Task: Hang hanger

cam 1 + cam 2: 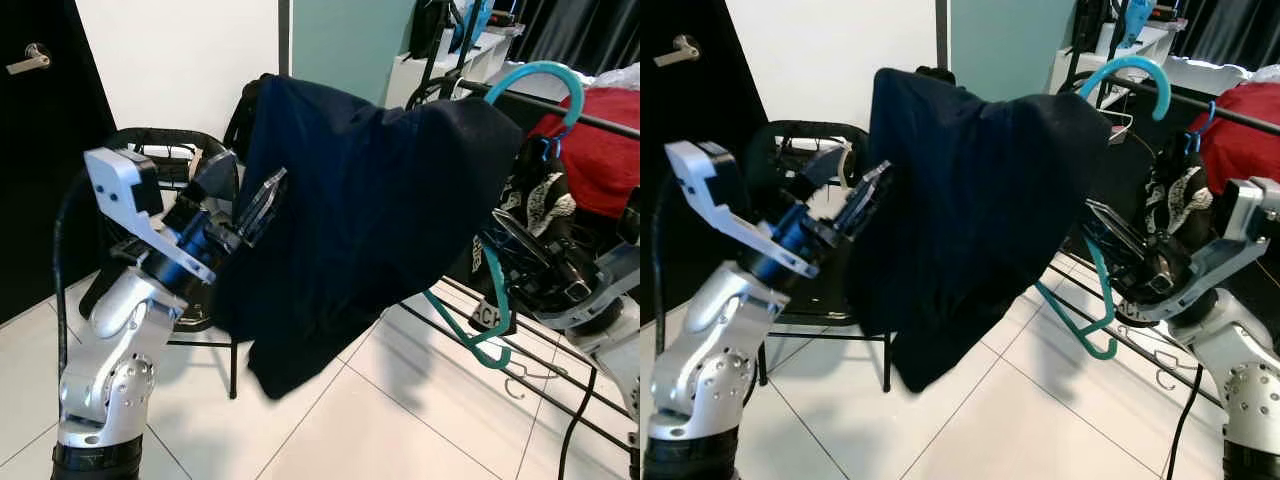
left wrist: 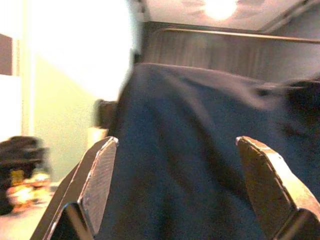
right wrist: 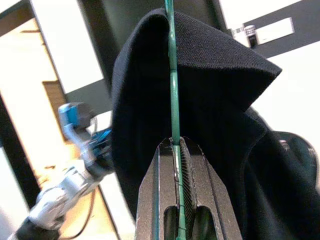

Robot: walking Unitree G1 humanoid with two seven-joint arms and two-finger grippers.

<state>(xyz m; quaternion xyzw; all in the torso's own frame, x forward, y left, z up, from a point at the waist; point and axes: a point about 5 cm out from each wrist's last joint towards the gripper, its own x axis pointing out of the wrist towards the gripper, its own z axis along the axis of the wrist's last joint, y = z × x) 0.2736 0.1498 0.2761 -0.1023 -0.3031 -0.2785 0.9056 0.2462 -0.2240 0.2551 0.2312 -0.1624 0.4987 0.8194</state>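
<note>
One teal hanger, one dark garment, held in front of the rail.

Right gripper (image 3: 176, 200) has its jaws clamped on the teal hanger (image 1: 1092, 300) wire; left gripper (image 2: 180, 190), jaws spread wide, faces the dark garment (image 1: 360, 230) draped over it. The hook (image 1: 545, 75) is in the air, short of the one black rail (image 1: 600, 122); I judge the next move calls for the left gripper to take hold of the garment.

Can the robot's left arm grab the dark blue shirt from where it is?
Probably yes. The left gripper is open, with its fingers right up against the side of the dark blue shirt, and nothing sits between them. The right gripper is shut on the green hanger that carries it.
</note>
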